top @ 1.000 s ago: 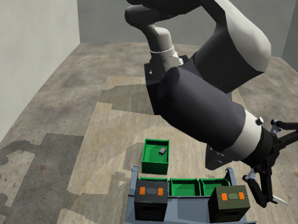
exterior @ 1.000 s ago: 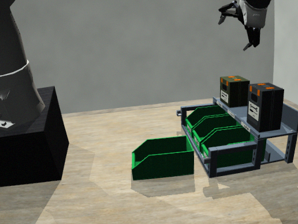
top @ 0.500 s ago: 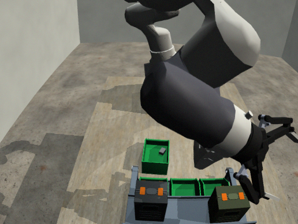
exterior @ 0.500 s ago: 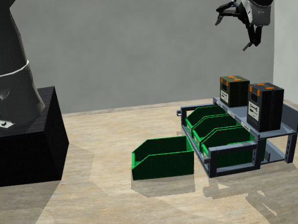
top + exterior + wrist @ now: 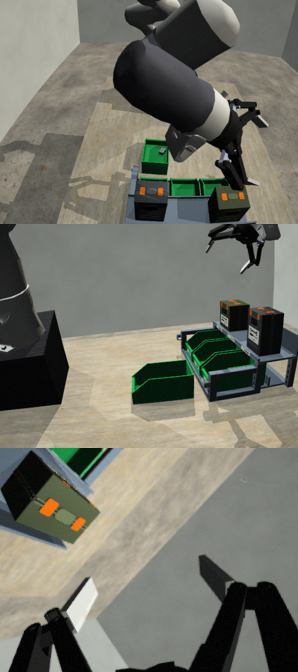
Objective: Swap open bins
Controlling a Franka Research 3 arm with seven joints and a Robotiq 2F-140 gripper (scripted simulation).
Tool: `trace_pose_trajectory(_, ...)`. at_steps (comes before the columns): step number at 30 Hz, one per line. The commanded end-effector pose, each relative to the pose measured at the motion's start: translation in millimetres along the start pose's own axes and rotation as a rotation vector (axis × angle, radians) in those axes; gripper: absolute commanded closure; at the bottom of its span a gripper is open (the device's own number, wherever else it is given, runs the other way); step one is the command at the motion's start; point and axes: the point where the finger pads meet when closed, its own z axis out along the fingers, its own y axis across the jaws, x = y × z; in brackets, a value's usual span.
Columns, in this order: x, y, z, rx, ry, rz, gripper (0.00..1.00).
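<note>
A green open bin (image 5: pixel 150 156) (image 5: pixel 173 388) stands level on the table in front of the shelf (image 5: pixel 187 209) (image 5: pixel 231 395), with a small grey part (image 5: pixel 162 150) in it. Its lower open front faces away from the shelf. Three green bins stand side by side in the shelf: one (image 5: pixel 228 362) behind the dark box in the top view, a middle one (image 5: pixel 185 188) and a far one (image 5: pixel 213 185). The middle and far bins show no parts in their visible portions; the first is mostly hidden. My gripper (image 5: pixel 257 151) (image 5: pixel 227 257) (image 5: pixel 145 575) is wide open and empty, high above the shelf's olive-box end.
On the shelf's upper board stand an olive box (image 5: pixel 234 203) (image 5: pixel 234 316) (image 5: pixel 65 518) and a taller dark grey box (image 5: pixel 151 208) (image 5: pixel 265 333). The board overhangs the bins' rear ends. Upright posts and side rails close the shelf's ends. The arm's black base block (image 5: pixel 29 380) stands opposite.
</note>
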Motion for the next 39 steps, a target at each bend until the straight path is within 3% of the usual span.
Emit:
trace_pose_trajectory(1,34.3,23.8,-12.8,-0.049,0.096,-0.258,0.0)
trace_pose_trajectory(4,57.4,34.9,-25.5,-0.061,0.152,-0.336,0.0)
trace_pose_trajectory(6,57.4,34.9,-25.5,-0.061,0.152,-0.336,0.0)
trace_pose_trajectory(21,154.5,81.9,-78.6,-0.142,0.447,-0.773,0.0)
trace_pose_trajectory(23,154.5,81.9,-78.6,-0.142,0.447,-0.773,0.0)
trace_pose_trajectory(24,159.9,84.6,-81.5,-0.154,0.481,-0.849,0.0)
trace_pose_trajectory(39,226.6,116.9,-117.4,-0.22,0.701,-1.232,0.0)
